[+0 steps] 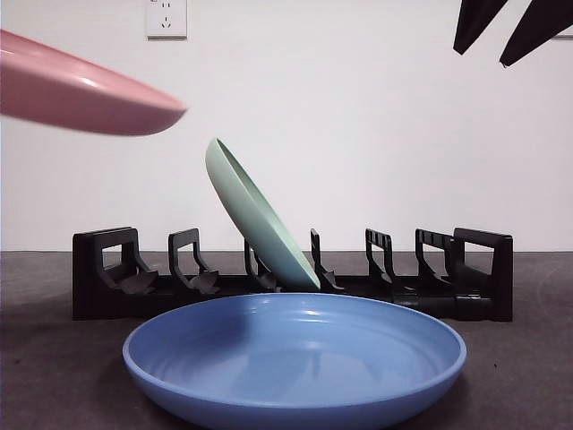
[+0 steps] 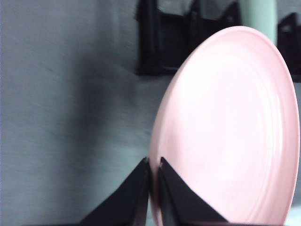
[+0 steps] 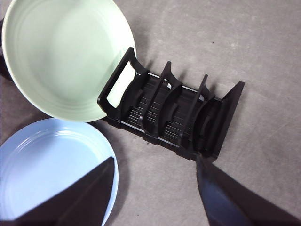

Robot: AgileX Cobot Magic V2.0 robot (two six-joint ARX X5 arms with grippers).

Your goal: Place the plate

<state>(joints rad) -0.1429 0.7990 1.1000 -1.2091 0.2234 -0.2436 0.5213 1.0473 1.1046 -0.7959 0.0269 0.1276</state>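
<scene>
On the table nearest the camera we see the blue plate (image 1: 295, 358), lying flat. Behind it stands the black rack (image 1: 107, 287) with the green plate (image 1: 255, 215) leaning in a middle slot. Above the rack's end we see the pink plate (image 1: 81, 90), airborne (near horizontal), pinched at its rim by the left gripper (image 2: 154, 165). High up, the right gripper (image 3: 155, 162) hangs spread wide, holding nothing.

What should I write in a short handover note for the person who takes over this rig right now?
Left gripper: shut on the pink plate, held high in the air, left of the rack in the front view.
Right gripper: open, holds nothing, waits above the rack's end.
Black rack: green plate already leans in a middle slot.
Blue plate: flat on the table in front of the rack.
Left to do: set the pink plate in a free slot; the blue one is not yet racked.
</scene>
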